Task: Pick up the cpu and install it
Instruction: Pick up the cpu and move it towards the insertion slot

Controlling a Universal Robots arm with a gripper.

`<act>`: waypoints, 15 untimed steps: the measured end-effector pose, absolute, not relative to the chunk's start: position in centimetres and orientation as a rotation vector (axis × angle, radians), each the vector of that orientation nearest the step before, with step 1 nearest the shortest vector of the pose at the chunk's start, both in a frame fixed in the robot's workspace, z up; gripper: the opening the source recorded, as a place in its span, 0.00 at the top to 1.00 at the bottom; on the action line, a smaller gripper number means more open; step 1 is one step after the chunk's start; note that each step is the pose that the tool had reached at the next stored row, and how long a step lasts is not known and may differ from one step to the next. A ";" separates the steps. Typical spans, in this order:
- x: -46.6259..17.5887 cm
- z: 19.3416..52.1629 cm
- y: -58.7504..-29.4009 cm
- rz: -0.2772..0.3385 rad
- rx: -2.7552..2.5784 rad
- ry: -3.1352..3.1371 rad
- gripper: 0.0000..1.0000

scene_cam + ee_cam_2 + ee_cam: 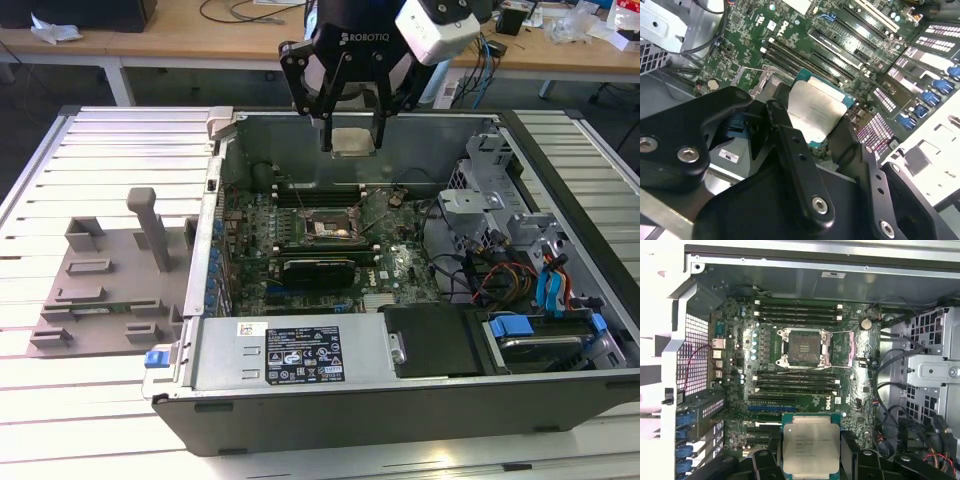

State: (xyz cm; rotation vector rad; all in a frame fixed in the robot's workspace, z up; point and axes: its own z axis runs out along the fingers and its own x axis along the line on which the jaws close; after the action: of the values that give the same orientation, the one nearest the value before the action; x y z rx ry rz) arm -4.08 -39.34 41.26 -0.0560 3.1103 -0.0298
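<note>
My black gripper (352, 138) hangs over the open computer case, shut on the cpu (353, 141), a flat square chip with a silvery top plate. In both wrist views the cpu (817, 112) (810, 442) sits gripped by its edges between two black fingers (785, 142), held level above the motherboard. The dark metal-framed socket (802, 346) (328, 228) lies open on the board below, with its retaining frame swung aside. In the exterior view the cpu hangs well above the socket, toward the case's far wall.
Memory slots (797, 310) flank the socket. A long grey box with a label (300, 352) lines the case's near side. Drive bays with blue tabs and cables (540, 320) fill the exterior view's right. A grey fixture (110, 270) stands outside the case on the slatted table.
</note>
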 end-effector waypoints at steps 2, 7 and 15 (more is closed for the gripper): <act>-4.1 41.3 -39.3 0.023 -0.052 3.110 0.45; -4.1 41.1 -39.3 0.047 -0.048 3.109 0.45; -4.0 40.3 -39.2 0.047 -0.048 3.109 0.45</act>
State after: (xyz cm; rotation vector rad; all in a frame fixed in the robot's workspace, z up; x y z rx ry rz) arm -4.02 -39.19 40.29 -0.0480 3.1093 0.0469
